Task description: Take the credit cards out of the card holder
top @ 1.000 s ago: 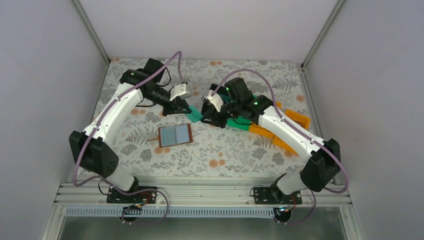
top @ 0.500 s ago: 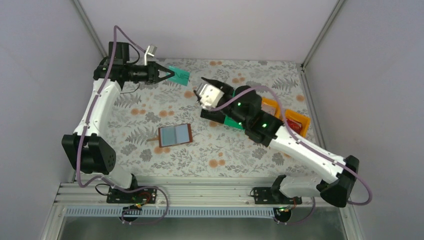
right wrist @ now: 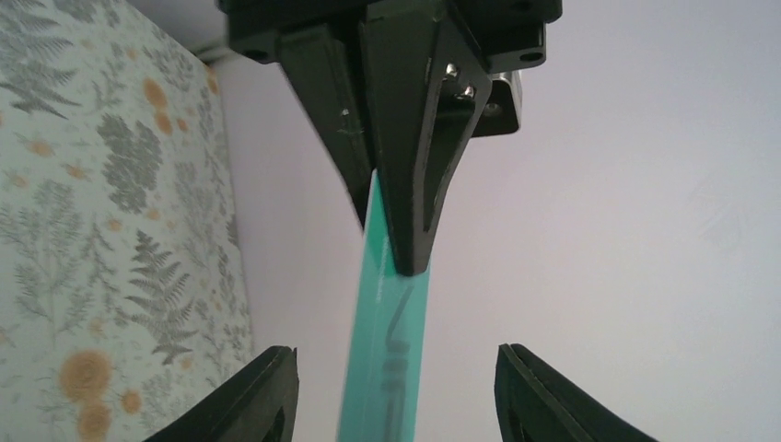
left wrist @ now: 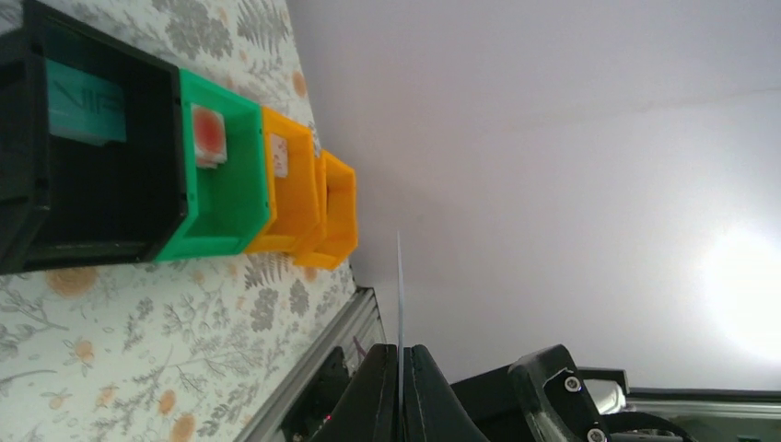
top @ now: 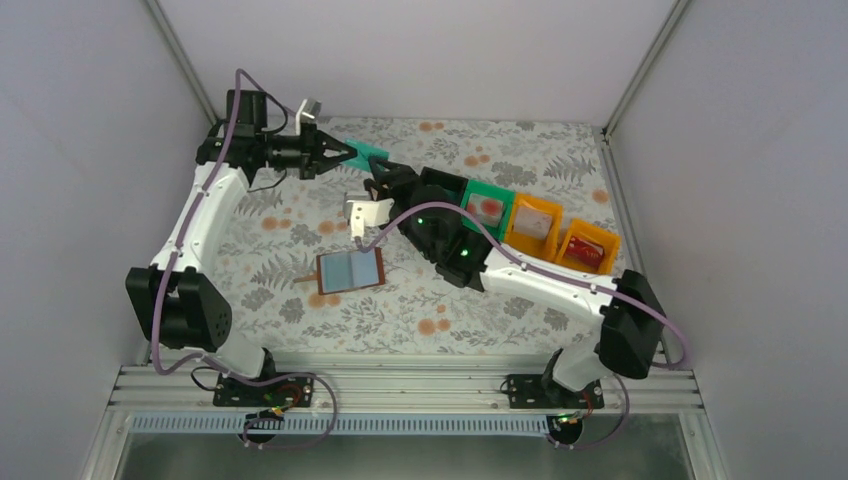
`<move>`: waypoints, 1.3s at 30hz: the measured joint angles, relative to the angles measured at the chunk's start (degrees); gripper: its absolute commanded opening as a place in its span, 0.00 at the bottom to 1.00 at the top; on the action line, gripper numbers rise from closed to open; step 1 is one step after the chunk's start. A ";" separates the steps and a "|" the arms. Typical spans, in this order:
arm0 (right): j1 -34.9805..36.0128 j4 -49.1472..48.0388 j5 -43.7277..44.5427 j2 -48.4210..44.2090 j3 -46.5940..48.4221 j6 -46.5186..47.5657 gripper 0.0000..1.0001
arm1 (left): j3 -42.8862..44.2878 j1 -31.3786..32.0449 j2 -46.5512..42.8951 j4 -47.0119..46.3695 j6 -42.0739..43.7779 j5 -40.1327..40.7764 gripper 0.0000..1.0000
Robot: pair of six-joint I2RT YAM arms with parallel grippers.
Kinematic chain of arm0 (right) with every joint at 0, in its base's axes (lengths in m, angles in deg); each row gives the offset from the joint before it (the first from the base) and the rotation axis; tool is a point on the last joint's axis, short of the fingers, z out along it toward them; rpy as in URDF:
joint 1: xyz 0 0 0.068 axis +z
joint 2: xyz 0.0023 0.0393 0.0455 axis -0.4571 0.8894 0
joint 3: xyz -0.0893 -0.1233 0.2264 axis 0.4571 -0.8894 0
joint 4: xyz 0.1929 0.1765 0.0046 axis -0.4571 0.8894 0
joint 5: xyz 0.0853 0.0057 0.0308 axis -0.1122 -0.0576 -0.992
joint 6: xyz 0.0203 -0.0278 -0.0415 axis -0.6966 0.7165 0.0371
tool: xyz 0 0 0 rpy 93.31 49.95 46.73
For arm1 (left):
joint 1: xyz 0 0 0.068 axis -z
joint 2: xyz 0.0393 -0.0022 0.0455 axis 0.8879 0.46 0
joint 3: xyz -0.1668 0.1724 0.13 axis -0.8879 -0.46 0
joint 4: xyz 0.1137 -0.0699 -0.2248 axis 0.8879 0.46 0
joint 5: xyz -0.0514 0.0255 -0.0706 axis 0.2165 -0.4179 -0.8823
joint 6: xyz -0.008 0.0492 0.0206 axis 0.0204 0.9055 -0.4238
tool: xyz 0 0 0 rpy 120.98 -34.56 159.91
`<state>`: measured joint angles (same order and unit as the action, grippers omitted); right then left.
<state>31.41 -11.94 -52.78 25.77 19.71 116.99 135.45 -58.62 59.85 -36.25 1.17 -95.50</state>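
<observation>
My left gripper (top: 345, 153) is raised over the back left of the table, shut on a teal credit card (top: 368, 152). In the left wrist view that card (left wrist: 400, 295) is edge-on between the closed fingertips. My right gripper (top: 383, 172) faces it, open. In the right wrist view the teal credit card (right wrist: 391, 368) hangs in the gap between its fingers (right wrist: 272, 387) without touching either. The card holder (top: 350, 270) lies open on the cloth, pale blue inside, apart from both grippers.
A row of bins stands at the right: black (left wrist: 28, 138) with a teal card (left wrist: 85, 109) inside, green (top: 470, 196) with a red-spotted card, then two orange ones (top: 545, 206) (top: 605, 242). The enclosure's walls are close to the raised left arm.
The left arm lifted the teal card from beside the bins up to the back left. The right gripper opened and swung left, so its fingers now flank the card's free end.
</observation>
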 measured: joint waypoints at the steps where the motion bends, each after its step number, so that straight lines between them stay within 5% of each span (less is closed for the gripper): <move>1: -0.02 -0.37 0.76 0.92 0.70 0.61 0.47 | -0.39 0.37 -0.11 -0.28 -0.33 -0.09 0.02; 8: -0.63 -2.23 4.87 5.22 3.52 2.32 0.07 | -2.01 2.64 -1.20 -0.68 -1.81 -0.98 0.02; 13: -0.76 -2.21 5.64 5.25 4.20 2.60 0.04 | -2.14 2.62 -1.99 -1.03 -3.17 -0.98 0.03; 14: -0.76 -1.73 5.64 5.25 4.44 2.51 0.04 | -2.19 2.60 -1.99 -1.14 -3.39 -1.01 0.16; 17: -1.14 0.59 5.44 5.25 5.53 0.50 0.04 | -2.93 2.62 -2.01 -1.92 -3.50 -1.20 0.88; 18: -1.62 1.38 5.27 5.20 6.05 -0.61 0.04 | -3.23 2.62 -2.03 -1.97 -3.17 -1.27 0.99; 23: -6.64 10.54 1.42 4.87 10.21 -7.43 0.04 | -3.89 0.74 -1.09 -1.31 0.07 -1.07 1.00; 31: -20.83 27.54 -11.69 5.16 12.09 -17.94 0.04 | -1.03 -11.30 5.75 2.05 15.58 3.78 1.00; 39: -26.56 32.20 -20.22 10.32 9.09 -20.48 0.04 | -3.43 -13.14 4.68 5.55 32.94 10.93 1.00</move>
<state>4.86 20.26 -73.00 36.08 28.80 96.51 132.02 -71.76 64.53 -30.70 34.11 -84.57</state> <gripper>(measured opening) 0.040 0.998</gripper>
